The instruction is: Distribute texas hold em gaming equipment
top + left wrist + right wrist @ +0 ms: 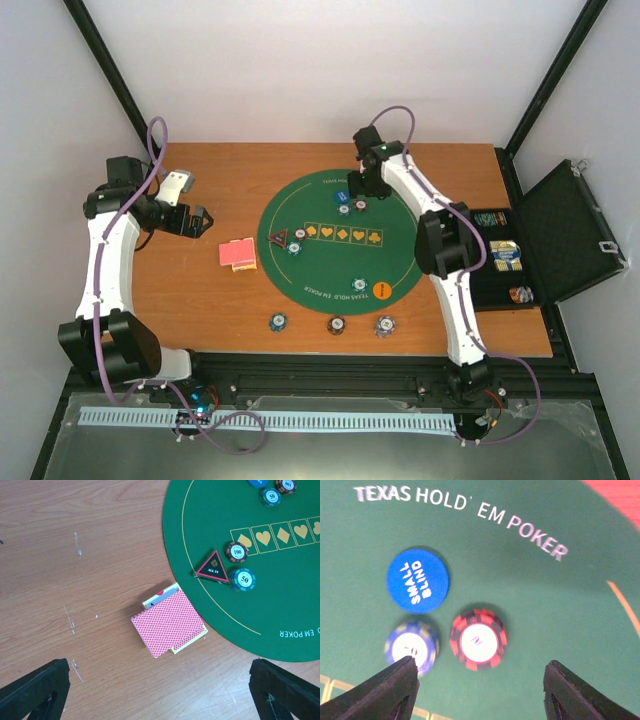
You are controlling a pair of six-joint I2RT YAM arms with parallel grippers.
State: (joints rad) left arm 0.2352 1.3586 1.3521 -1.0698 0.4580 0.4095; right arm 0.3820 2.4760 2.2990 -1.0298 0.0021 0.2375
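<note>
A stack of red-backed cards (238, 254) lies on the wood just left of the mat; it also shows in the left wrist view (169, 622). My left gripper (206, 222) is open and empty, left of the cards and above the table (160, 700). The black-red triangular marker (213, 568) sits on the mat's left edge beside a dark 100 chip (236, 552) and a blue 50 chip (242, 579). My right gripper (366, 190) is open and empty over the mat's far side (480, 690). Below it lie the blue small-blind button (418, 580), a blue chip (411, 646) and a red-black chip (478, 639).
The round green mat (400, 260) fills the table's middle. A blue chip (359, 284) and an orange button (384, 290) lie near its front edge. Three chips (336, 325) lie in a row on the wood in front. The open black case (565, 230) stands at the right edge.
</note>
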